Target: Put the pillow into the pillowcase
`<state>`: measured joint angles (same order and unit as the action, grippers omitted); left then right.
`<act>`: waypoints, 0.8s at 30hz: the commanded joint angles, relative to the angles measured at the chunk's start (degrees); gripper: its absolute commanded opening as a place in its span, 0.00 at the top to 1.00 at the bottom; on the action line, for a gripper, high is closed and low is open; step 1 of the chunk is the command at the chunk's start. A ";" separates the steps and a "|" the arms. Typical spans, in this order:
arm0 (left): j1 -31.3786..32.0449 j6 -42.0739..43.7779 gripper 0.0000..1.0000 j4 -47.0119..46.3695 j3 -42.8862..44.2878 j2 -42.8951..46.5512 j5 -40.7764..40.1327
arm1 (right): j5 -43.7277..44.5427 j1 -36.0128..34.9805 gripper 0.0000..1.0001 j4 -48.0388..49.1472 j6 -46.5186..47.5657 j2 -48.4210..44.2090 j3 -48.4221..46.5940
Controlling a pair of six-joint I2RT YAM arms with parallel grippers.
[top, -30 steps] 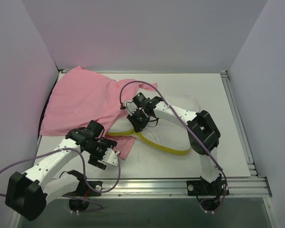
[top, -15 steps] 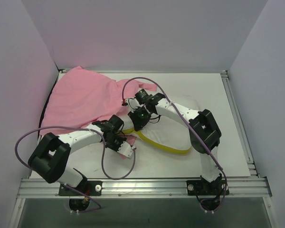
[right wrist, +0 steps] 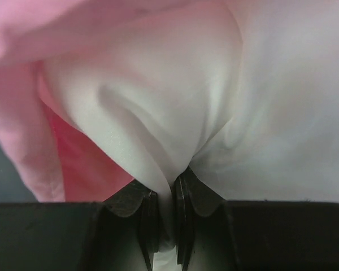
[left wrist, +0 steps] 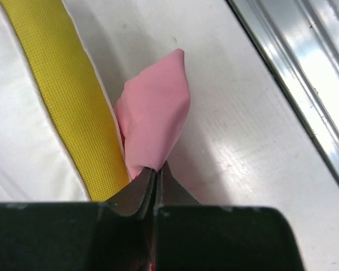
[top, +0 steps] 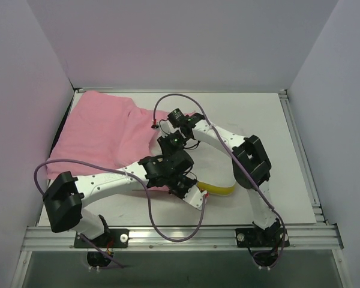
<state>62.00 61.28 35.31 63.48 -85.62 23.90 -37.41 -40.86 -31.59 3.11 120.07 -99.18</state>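
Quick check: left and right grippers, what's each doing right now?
Left gripper: closed, pinching a corner of the pink pillowcase.
Right gripper: closed, pinching a fold of the white pillow.

Top external: looks down from above and behind the arm bases (top: 261, 237) over the table (top: 288, 174). Left wrist: peers closely at the pillow (left wrist: 22, 147), its yellow trim (left wrist: 62, 96) and a pillowcase (left wrist: 155, 113) corner. Right wrist: faces the same pillow and pillowcase, nearer still.
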 commanded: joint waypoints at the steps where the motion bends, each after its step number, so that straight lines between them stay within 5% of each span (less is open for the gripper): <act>1: 1.90 -5.37 0.98 -2.97 0.95 0.02 8.27 | -4.25 -0.36 1.00 3.64 -3.11 3.24 3.43; 7: -1.07 -16.43 0.53 -3.05 0.06 11.50 9.14 | -4.60 0.60 0.95 8.83 -6.80 -0.01 12.60; 12: -10.73 -29.36 0.50 3.26 0.24 19.44 10.55 | -6.53 2.54 0.49 8.83 -10.05 -8.61 16.47; 17: -27.50 -36.56 0.34 5.83 1.03 23.05 5.22 | -7.59 8.76 0.47 8.66 -12.52 -17.83 19.46; 19: -29.91 -39.20 0.25 5.47 2.51 20.26 1.26 | -7.24 11.40 0.42 8.65 -13.92 -19.60 19.81; 24: -31.06 -46.94 0.26 4.77 8.75 8.04 -11.49 | -0.68 22.81 0.29 6.90 -14.45 -20.14 17.62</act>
<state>31.48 21.96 39.81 68.23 -72.16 20.99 -42.96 -23.14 -21.76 -10.04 100.27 -80.12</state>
